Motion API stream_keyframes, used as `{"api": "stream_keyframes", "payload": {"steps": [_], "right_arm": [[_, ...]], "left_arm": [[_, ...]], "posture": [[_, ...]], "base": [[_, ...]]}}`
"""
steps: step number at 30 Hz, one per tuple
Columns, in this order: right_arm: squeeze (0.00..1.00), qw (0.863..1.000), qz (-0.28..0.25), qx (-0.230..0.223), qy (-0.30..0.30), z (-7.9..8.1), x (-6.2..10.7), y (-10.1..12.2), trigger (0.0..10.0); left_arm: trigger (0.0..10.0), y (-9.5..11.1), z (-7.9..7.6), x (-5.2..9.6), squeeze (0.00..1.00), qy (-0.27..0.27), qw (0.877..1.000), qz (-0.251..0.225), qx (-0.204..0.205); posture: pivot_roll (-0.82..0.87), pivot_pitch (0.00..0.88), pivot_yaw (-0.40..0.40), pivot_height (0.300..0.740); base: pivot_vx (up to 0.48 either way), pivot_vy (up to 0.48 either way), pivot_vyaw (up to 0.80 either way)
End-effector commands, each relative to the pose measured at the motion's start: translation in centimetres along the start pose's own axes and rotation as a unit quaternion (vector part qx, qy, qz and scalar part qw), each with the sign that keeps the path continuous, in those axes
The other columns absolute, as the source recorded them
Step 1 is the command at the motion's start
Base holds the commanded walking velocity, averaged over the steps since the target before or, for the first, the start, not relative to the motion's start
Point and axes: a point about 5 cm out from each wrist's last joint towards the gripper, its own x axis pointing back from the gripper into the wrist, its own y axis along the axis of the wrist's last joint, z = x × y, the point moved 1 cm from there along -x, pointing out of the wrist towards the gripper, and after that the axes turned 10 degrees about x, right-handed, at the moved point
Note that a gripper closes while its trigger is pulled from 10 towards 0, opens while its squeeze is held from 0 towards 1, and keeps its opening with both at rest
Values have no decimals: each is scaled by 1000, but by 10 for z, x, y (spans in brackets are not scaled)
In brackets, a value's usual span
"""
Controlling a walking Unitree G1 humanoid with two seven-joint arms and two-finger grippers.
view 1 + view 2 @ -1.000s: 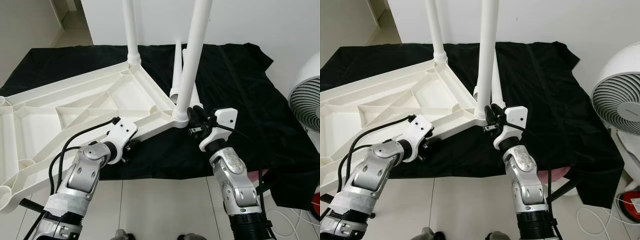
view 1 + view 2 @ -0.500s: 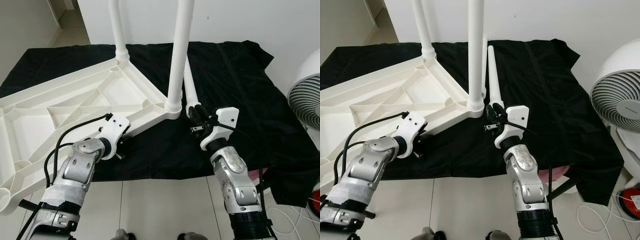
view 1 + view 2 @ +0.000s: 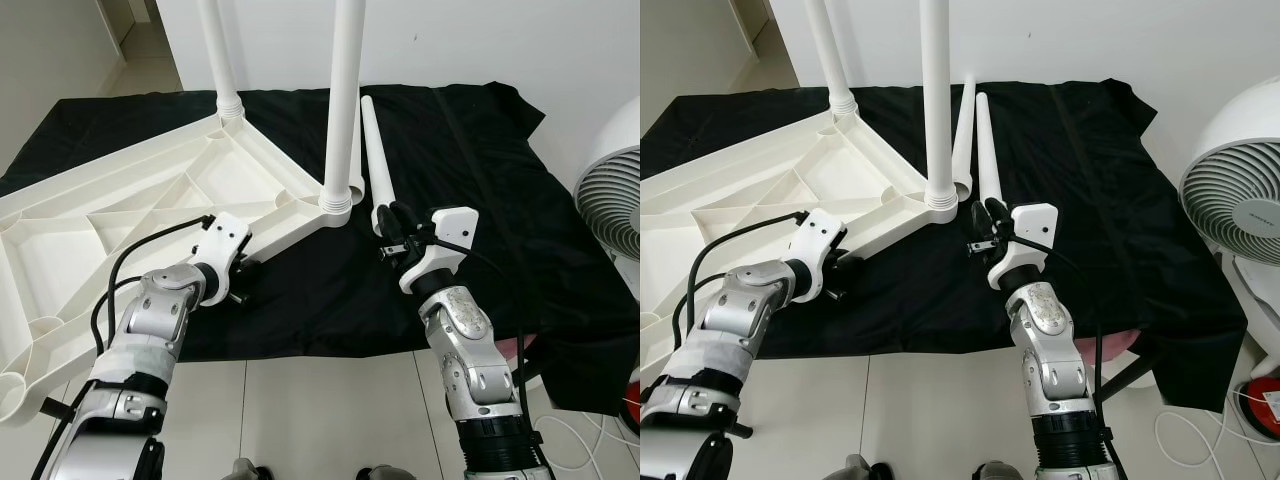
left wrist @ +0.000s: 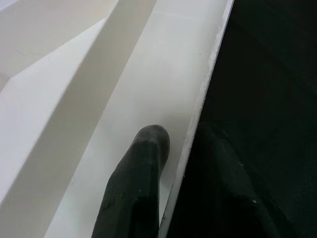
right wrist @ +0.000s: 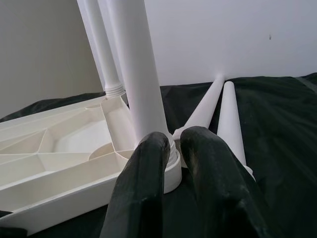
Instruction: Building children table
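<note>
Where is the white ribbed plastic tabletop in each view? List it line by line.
Left eye view: white ribbed plastic tabletop, left half.
Right eye view: left half.
Left wrist view: pale surface meeting the black cloth.
Right wrist view: beneath the upright white legs.
Shared landmark: black cloth.

A black cloth (image 3: 470,160) covers the table before a plain white wall (image 3: 520,40) — pale glossy floor tiles (image 3: 320,410) lie nearer, and a white fan (image 3: 1240,190) stands right.

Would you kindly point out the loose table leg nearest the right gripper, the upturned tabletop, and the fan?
loose table leg (image 3: 372,150), left eye view, mid-shaft.
upturned tabletop (image 3: 150,170), left eye view, outer rim.
fan (image 3: 1238,195), right eye view, front grille.
</note>
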Motion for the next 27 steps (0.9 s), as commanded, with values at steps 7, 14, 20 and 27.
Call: {"api": "stream_keyframes", "payload": {"steps": [7, 14, 20, 27], "right_arm": [[0, 1000, 1, 0, 0, 1, -2, -2, 10000], [0, 1000, 2, 0, 3, 2, -2, -2, 10000], [0, 1000, 1, 1, 3, 2, -2, -2, 10000], [0, 1000, 3, 2, 0, 0, -1, -3, 10000]], "left_arm": [[0, -30, 55, 19, 0, 200, 979, 28, 19], [10000, -20, 24, 13, 1000, 92, 996, 2, 0], [10000, -17, 19, 14, 1000, 64, 998, -4, -9], [10000, -18, 29, 27, 820, 46, 997, 17, -54]], "posture": [[-89, 69, 63, 740], [-77, 85, 61, 740], [-77, 85, 61, 740], [-77, 95, 65, 740]], "base": [[0, 0, 0], [0, 0, 0], [0, 0, 0], [0, 0, 0]]}}
